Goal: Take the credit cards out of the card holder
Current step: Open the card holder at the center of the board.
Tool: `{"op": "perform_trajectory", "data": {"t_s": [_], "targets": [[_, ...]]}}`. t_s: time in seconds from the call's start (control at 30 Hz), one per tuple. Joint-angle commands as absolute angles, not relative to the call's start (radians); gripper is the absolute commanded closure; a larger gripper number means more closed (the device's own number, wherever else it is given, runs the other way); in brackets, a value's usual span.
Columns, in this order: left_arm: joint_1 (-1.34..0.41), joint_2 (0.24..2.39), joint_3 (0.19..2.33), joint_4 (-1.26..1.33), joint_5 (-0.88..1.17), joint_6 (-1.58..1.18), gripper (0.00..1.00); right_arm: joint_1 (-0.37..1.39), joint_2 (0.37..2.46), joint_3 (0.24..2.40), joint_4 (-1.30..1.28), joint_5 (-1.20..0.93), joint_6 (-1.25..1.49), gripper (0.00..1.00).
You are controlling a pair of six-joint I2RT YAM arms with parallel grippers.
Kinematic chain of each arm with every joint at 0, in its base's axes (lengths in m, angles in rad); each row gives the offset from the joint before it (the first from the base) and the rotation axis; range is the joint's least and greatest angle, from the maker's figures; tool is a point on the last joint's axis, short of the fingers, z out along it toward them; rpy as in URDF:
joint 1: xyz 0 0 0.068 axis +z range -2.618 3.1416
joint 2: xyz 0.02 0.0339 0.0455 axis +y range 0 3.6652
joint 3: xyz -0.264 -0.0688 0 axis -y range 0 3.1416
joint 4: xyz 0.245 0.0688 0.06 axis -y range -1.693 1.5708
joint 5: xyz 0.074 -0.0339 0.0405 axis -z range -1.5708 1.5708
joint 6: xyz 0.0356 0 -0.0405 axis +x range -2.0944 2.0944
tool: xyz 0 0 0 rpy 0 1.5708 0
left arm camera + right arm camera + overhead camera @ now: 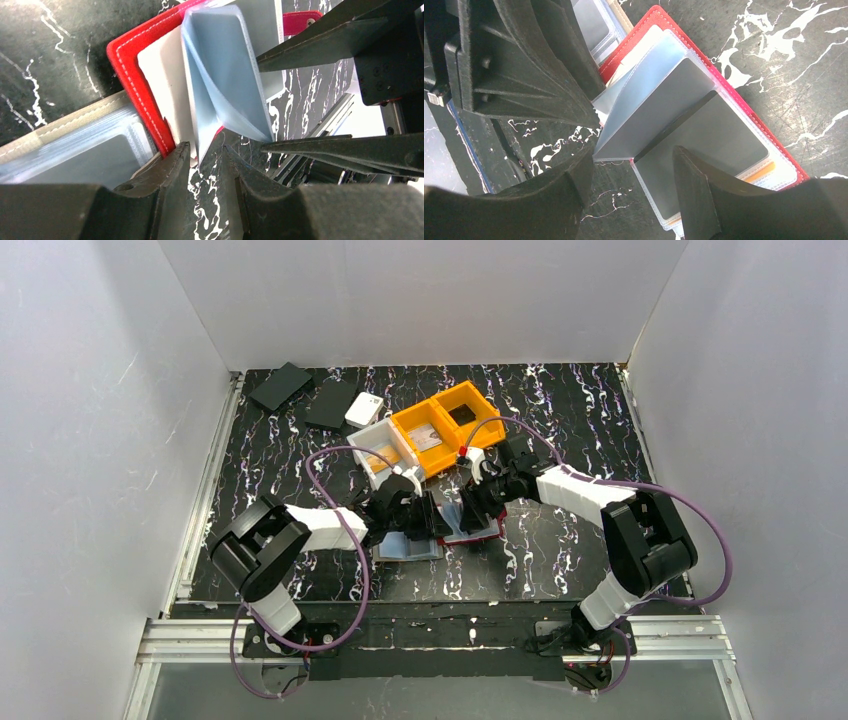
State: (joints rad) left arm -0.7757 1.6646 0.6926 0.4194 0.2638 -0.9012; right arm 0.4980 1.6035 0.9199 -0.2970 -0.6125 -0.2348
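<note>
The red card holder (485,533) (135,85) (659,15) lies open on the table between both grippers. Its clear sleeves (225,75) (649,100) stand fanned upward. A grey card (719,135) sits in the flat sleeve, with an orange card edge (759,172) under it. A white card (160,75) lies against the red cover. My left gripper (425,520) (205,150) stands narrowly open at the lower corner of a sleeve. My right gripper (475,505) (634,167) is open around the sleeves' free corner, with its fingers (325,45) on either side of the fan.
A second, beige-edged card holder (405,548) (75,150) lies just left of the red one. Behind stand a white bin (380,450) and two orange bins (440,425). Two black items (280,385) and a small white box (364,410) lie at the back left.
</note>
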Motion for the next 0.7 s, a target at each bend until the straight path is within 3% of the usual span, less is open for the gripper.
{"op": "perform_trajectory", "data": {"t_s": [0.0,0.27,0.5,0.67], "targets": [[-0.767,1.595,0.65,0.407,0.251,-0.897,0.71,0.489,1.58,0.931,-0.292,-0.58,-0.241,0.35],[-0.751,1.445,0.634,0.405,0.19,-0.911,0.68,0.489,1.595,0.936,-0.302,-0.587,-0.243,0.36],[-0.741,1.531,0.759,0.367,0.208,-0.892,0.67,0.489,1.6,0.937,-0.304,-0.588,-0.245,0.36],[-0.737,1.59,0.821,0.346,0.195,-0.892,0.74,0.488,1.609,0.941,-0.309,-0.59,-0.249,0.37]]}}
